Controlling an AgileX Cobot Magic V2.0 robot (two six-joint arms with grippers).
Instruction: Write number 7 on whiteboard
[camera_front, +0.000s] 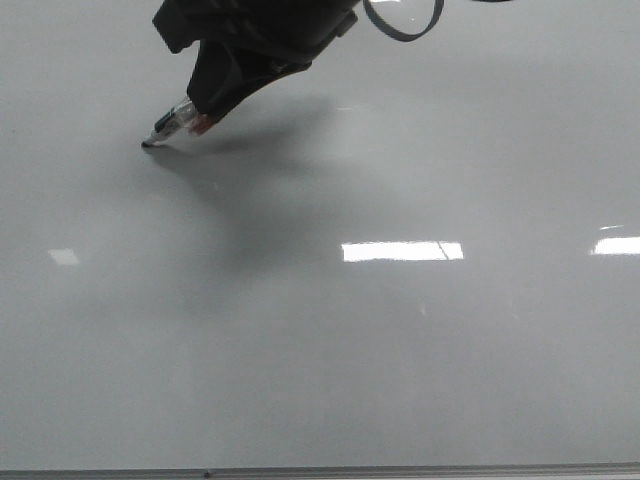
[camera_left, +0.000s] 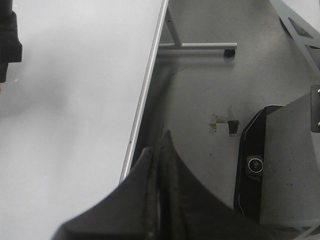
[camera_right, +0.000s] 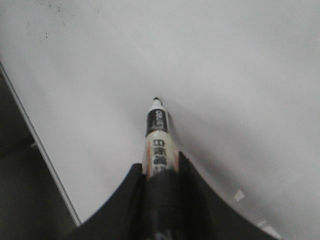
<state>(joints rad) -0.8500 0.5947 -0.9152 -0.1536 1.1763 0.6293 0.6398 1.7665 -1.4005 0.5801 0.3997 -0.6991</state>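
The whiteboard (camera_front: 320, 350) is a glossy pale grey-white, plain and unmarked, with bright white rectangular glare patches and a thin silver metal edge strip. The marker (camera_right: 156, 137) has a cream barrel printed with black characters, a black band near a white tip, and an orange-red touch along its side. The right pincer (camera_right: 161, 172) gripping it is matt black, as is the left pincer (camera_left: 159, 165), and the floor (camera_left: 200, 100) beside the board is dull grey with a small brownish stain.

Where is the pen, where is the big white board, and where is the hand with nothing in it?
marker (camera_right: 156, 131): right wrist view, on its barrel near the tip.
whiteboard (camera_front: 300, 380): front view, on its bare surface.
left gripper (camera_left: 159, 150): left wrist view, between its closed fingertips.
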